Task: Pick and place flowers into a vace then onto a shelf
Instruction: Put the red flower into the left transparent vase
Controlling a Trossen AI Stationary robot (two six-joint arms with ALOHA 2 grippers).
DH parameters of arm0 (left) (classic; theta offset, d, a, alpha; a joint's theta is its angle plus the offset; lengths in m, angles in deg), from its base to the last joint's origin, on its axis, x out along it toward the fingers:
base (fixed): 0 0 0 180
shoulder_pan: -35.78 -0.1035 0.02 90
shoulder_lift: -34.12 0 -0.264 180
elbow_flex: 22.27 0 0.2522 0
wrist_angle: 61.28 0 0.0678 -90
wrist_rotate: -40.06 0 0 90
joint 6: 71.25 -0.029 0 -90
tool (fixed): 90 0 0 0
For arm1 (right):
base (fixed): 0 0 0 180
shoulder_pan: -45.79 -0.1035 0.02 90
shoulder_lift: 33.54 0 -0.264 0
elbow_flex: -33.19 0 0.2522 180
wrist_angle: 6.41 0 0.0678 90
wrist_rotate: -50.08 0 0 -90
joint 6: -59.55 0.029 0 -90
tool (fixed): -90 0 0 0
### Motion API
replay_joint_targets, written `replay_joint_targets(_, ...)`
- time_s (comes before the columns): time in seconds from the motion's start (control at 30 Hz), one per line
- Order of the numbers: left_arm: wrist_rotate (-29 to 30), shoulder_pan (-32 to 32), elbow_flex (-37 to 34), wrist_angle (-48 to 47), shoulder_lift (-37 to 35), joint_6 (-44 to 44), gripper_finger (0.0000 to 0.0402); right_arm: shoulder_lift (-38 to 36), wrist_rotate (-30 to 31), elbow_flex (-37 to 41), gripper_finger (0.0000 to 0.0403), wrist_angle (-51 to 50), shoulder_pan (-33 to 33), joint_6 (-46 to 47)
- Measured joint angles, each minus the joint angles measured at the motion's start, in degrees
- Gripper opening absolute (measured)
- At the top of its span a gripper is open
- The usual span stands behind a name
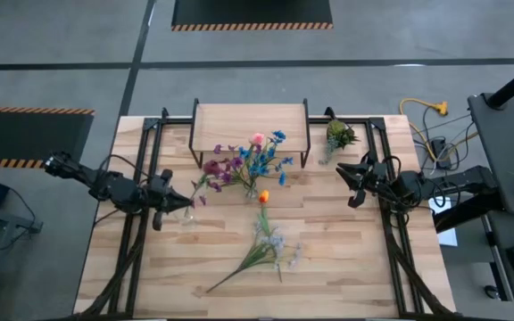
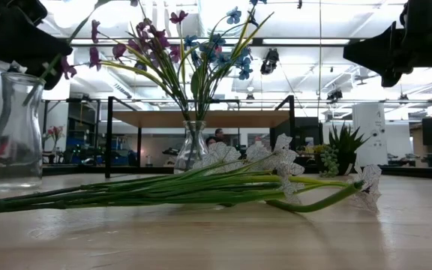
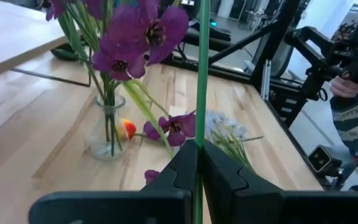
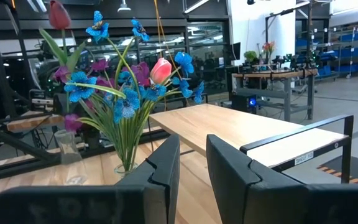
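Left gripper point(image 3: 199, 163): closed on a thin green stem of a purple flower point(image 3: 143, 34), the stem running straight up between the fingers; held over the left part of the table, just beside an empty glass vase point(image 2: 15, 129).
Right gripper point(image 4: 192, 163): jaws slightly apart, nothing between them; raised over the right side of the table (waiting, well apart from the flowers).
Filled vase point(image 1: 250, 191): clear glass, standing ahead of the left gripper toward the table's middle; holds purple, blue and pink flowers.
Orange flower head point(image 1: 263, 196): lying on the table, just beside the filled vase.
Loose whitish flowers point(image 1: 270, 245): lying flat on the table between the two grippers, nearer the front edge, stems together.
Shelf point(image 1: 250, 123): light board on black legs, beyond the filled vase at the table's far edge.
Leafy sprig point(image 1: 338, 135): near the right gripper, beside the shelf's right end.
Person's sleeve point(image 3: 353, 121): striped, beyond the table.
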Motion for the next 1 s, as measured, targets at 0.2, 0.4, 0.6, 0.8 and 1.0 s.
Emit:
replay_joint_targets(0.2,1.30,0.00,0.11,3.71,-1.03,-4.92,0.0000,0.00,0.02,0.00,0.0072,0.00,0.02,0.01)
replay_joint_targets(0.4,1.39,0.00,-0.45,3.60,-1.24,-5.55,0.0000,0.00,0.02,0.00,0.0072,-0.02,0.02,0.02)
replay_joint_targets(0.6,1.62,0.00,-5.26,11.15,-1.40,-6.99,0.0000,0.00,0.02,0.00,0.0072,-0.11,0.02,0.02)
replay_joint_targets(0.8,1.62,0.00,-9.15,15.36,-2.76,-7.08,0.0000,0.00,0.02,0.00,0.0072,-0.15,0.02,0.03)
replay_joint_targets(1.0,1.60,-0.02,-10.76,20.64,-4.58,-11.22,0.0000,0.02,0.02,0.00,0.0072,-0.14,0.01,0.04)
